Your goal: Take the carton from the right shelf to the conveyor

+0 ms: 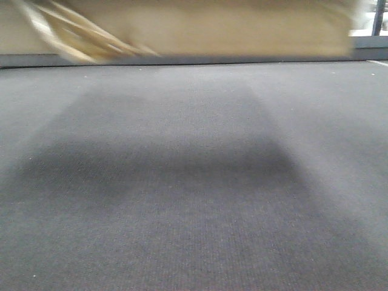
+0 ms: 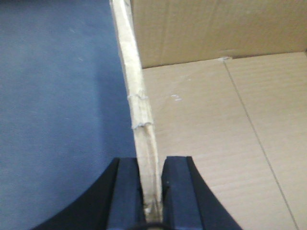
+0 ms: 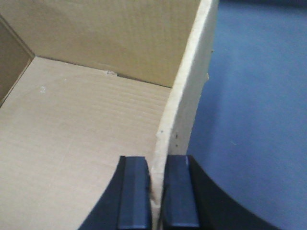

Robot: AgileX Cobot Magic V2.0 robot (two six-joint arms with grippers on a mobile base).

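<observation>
The carton is an open brown cardboard box. In the left wrist view my left gripper is shut on the carton's left wall, one finger inside, one outside; the box floor lies to the right. In the right wrist view my right gripper is shut on the carton's right wall, with the box floor to the left. In the front view a blurred tan shape along the top edge may be the carton held up. No shelf or conveyor shows.
Grey carpet floor fills the front view, with a broad dark shadow in the middle. A wall base runs along the far edge. Blue-grey floor shows outside the carton in both wrist views.
</observation>
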